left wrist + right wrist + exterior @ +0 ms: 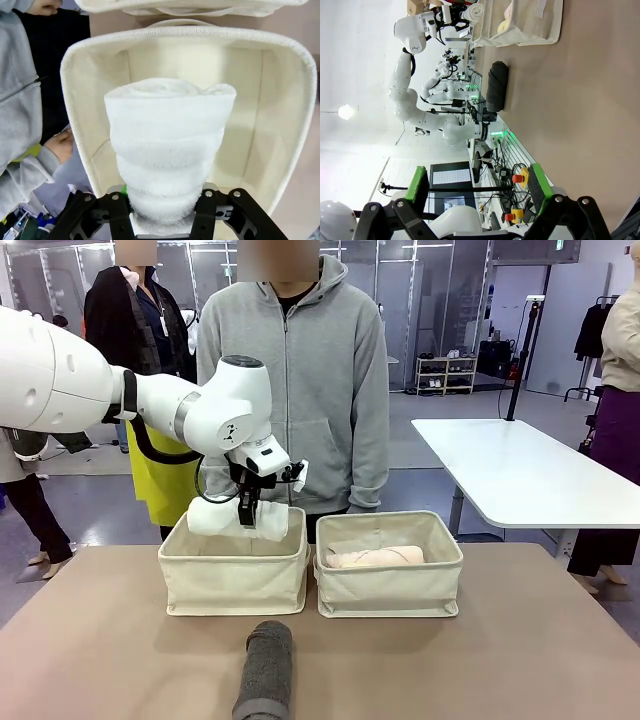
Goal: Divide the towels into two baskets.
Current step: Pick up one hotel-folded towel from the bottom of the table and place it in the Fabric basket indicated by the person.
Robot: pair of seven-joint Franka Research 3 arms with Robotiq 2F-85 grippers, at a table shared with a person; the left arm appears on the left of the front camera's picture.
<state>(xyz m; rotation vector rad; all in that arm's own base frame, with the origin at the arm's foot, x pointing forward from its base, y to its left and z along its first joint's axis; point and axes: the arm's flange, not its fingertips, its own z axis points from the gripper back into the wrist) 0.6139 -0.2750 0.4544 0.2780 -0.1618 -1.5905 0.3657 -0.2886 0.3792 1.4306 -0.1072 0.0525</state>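
Note:
My left gripper point(247, 515) is shut on the white towel point(215, 518), a roll held crosswise at the rim of the left basket point(235, 585). In the left wrist view the white towel point(170, 135) hangs from the gripper point(165, 200) over the open basket point(190, 32), its near end pinched between the fingers. A pale pink towel point(375, 557) lies in the right basket point(390, 590). The dark grey towel point(266, 670) lies on the table in front of the baskets. My right gripper point(477, 185) is open and holds nothing, well away from the dark grey towel point(497, 85).
A person in a grey hoodie point(290, 370) stands just behind the baskets, with one hand point(60, 145) close to the left basket's far wall. A white table point(520, 470) stands at the back right. Brown tabletop point(500, 660) lies bare on both sides of the grey roll.

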